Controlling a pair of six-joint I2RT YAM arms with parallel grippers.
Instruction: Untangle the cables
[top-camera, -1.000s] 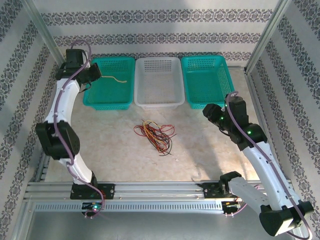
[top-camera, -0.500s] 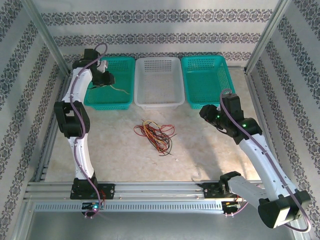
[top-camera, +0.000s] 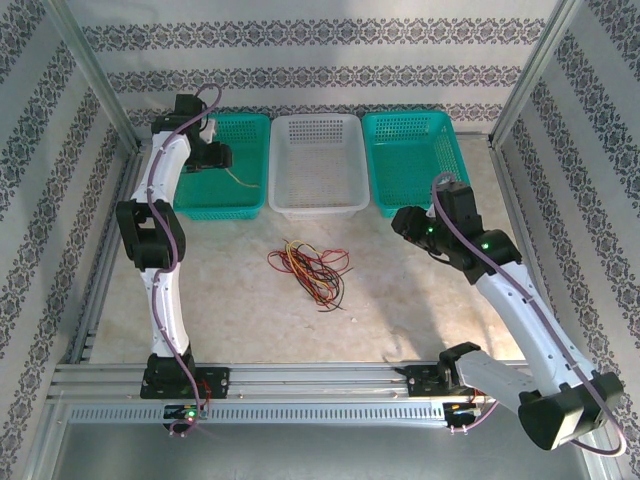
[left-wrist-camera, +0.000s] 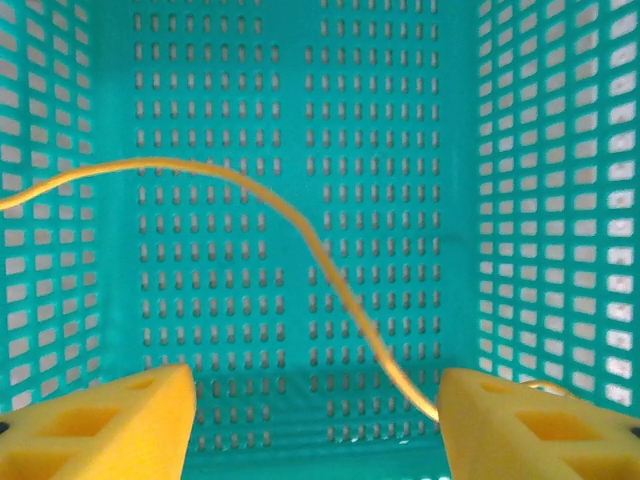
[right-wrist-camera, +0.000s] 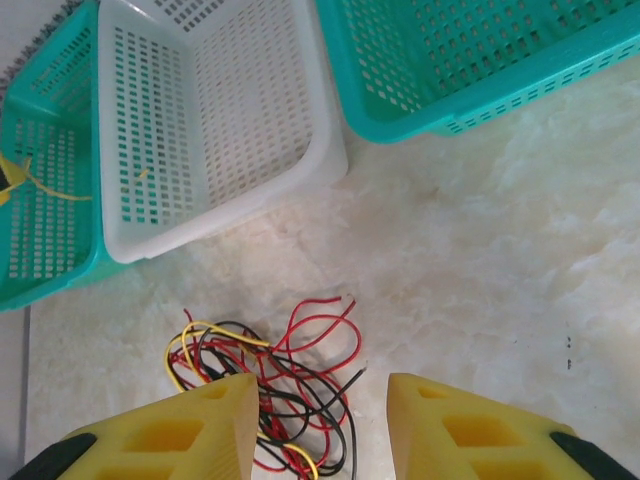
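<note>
A tangle of thin red, black and yellow cables lies on the table in front of the baskets. My left gripper hangs over the left teal basket. In the left wrist view the gripper is open. A single yellow cable arcs across the basket floor, and its near end touches the right finger. My right gripper is open above the table to the right of the tangle, with nothing between its fingers.
A white basket stands between the left teal basket and a right teal basket along the back wall. Aluminium frame posts bound the table's sides. The right arm stretches in from the lower right.
My left arm swung further over the left teal basket and its gripper went from shut to open, loosing the yellow cable. My right gripper drifted slightly left toward the tangle.
</note>
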